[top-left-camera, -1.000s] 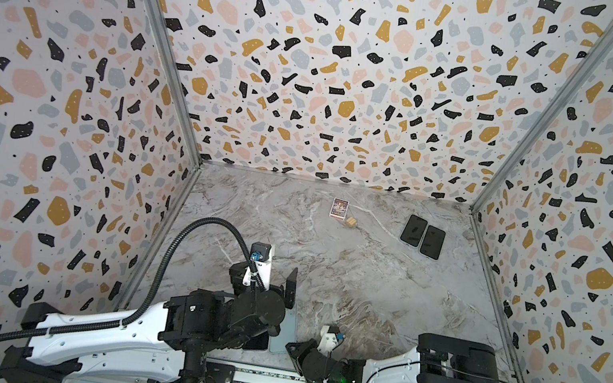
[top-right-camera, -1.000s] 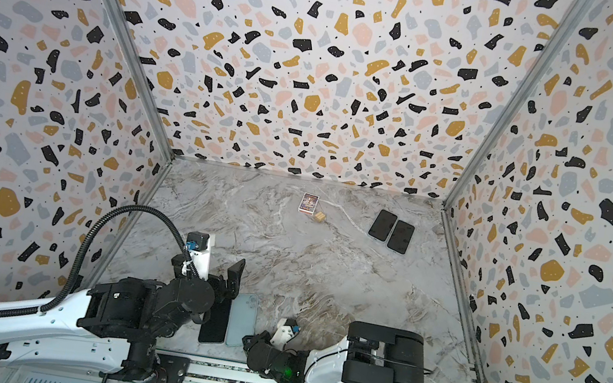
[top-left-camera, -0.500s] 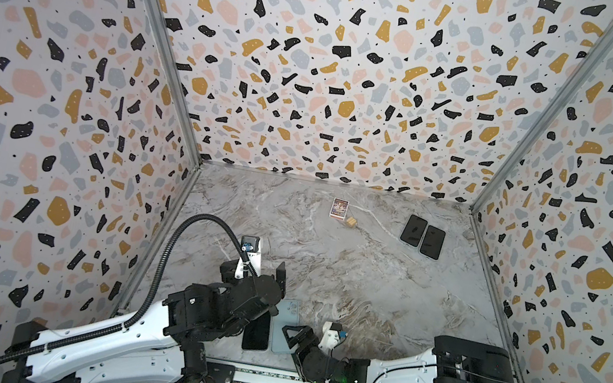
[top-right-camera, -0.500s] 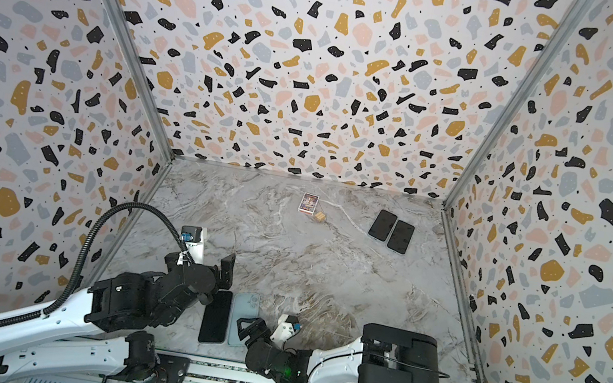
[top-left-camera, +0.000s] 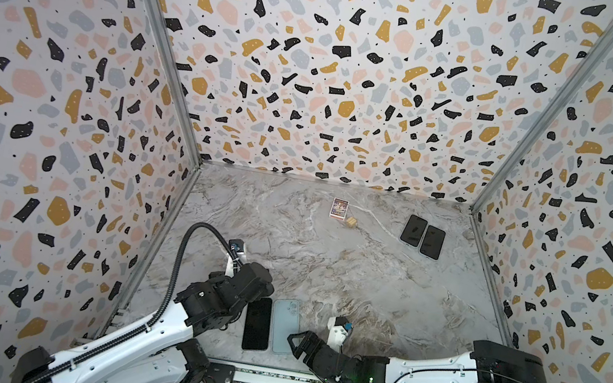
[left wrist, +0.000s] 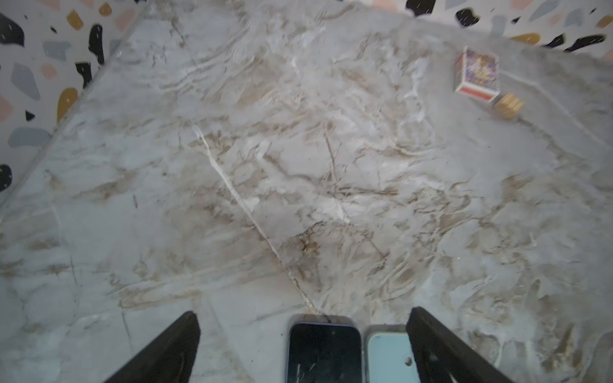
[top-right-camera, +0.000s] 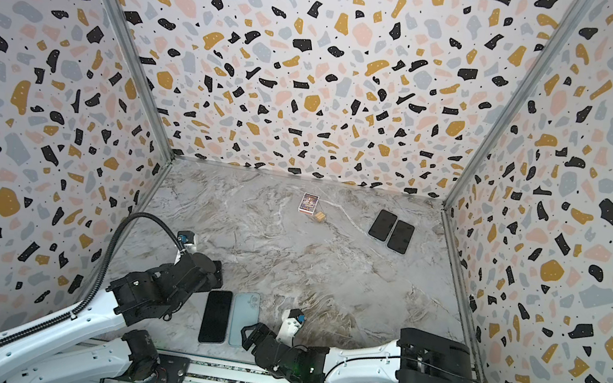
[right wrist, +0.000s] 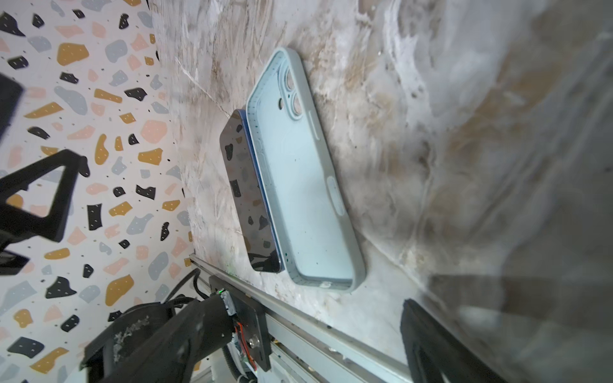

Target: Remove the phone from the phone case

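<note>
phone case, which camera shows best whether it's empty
The right wrist view: the whole light blue phone case lies open side up, empty, camera cutouts clear, with the black phone beside it. Both top views show it small. The left wrist view catches only one corner.

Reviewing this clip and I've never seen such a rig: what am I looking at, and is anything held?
Two robot arms sit at the near edge of a marble table, inside patterned walls. Both top views look down from overhead; each wrist view comes from a camera on an arm. The left gripper and right gripper are open and hold nothing. Near them lie a phone, screen up, and an empty pale blue case, side by side. Farther back: two dark phones, a card box and a wooden cube.
</note>
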